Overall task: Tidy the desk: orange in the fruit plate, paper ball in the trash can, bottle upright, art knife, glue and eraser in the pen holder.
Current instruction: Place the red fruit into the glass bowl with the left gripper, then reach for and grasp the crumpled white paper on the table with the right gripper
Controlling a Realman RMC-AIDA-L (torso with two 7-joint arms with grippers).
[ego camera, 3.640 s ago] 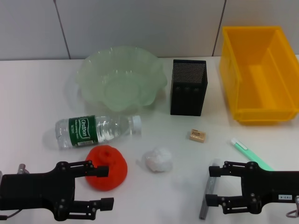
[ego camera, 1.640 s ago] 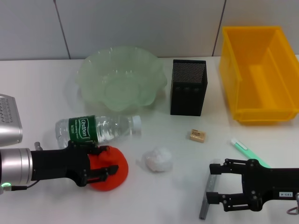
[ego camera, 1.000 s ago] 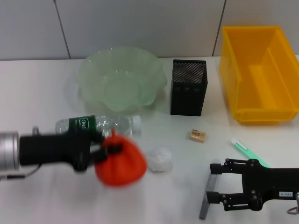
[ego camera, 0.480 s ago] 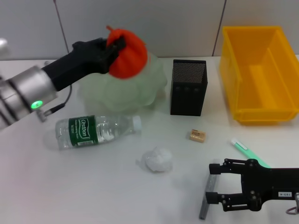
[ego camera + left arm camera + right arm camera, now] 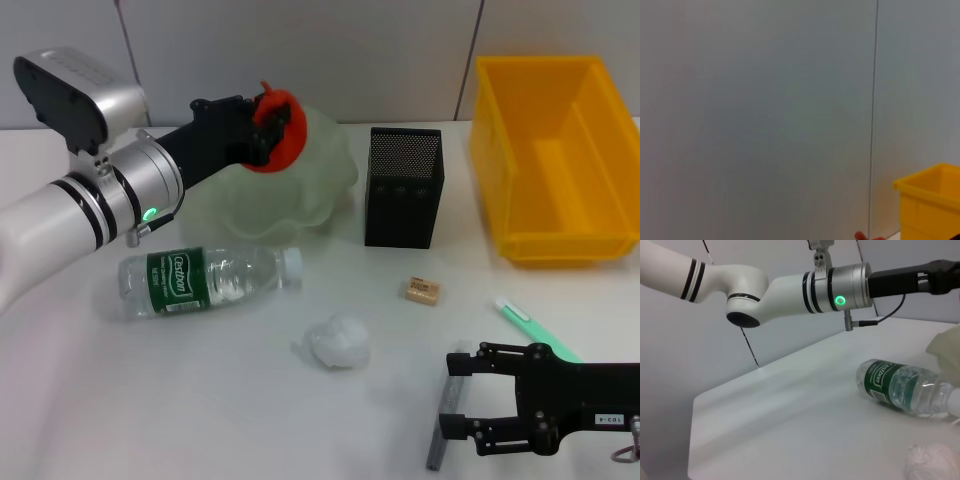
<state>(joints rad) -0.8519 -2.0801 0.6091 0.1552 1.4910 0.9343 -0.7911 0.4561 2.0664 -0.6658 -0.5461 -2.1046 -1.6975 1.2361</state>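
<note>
My left gripper is shut on the red-orange orange and holds it over the right half of the pale-green fruit plate. A sliver of the orange shows in the left wrist view. The bottle lies on its side in front of the plate, cap to the right. Right of it sit the paper ball and the tan eraser. The black mesh pen holder stands beside the yellow trash can. My right gripper rests open near the front edge, its fingertips at the grey art knife.
A green-and-white glue stick lies on the table just behind the right gripper. The right wrist view shows the left arm raised above the bottle, with the paper ball near it. A grey panelled wall closes the back of the table.
The left gripper closed on the orange, lifted it off the table and carried it back over the fruit plate; in the last half second it dropped a little. The right arm stayed put.
</note>
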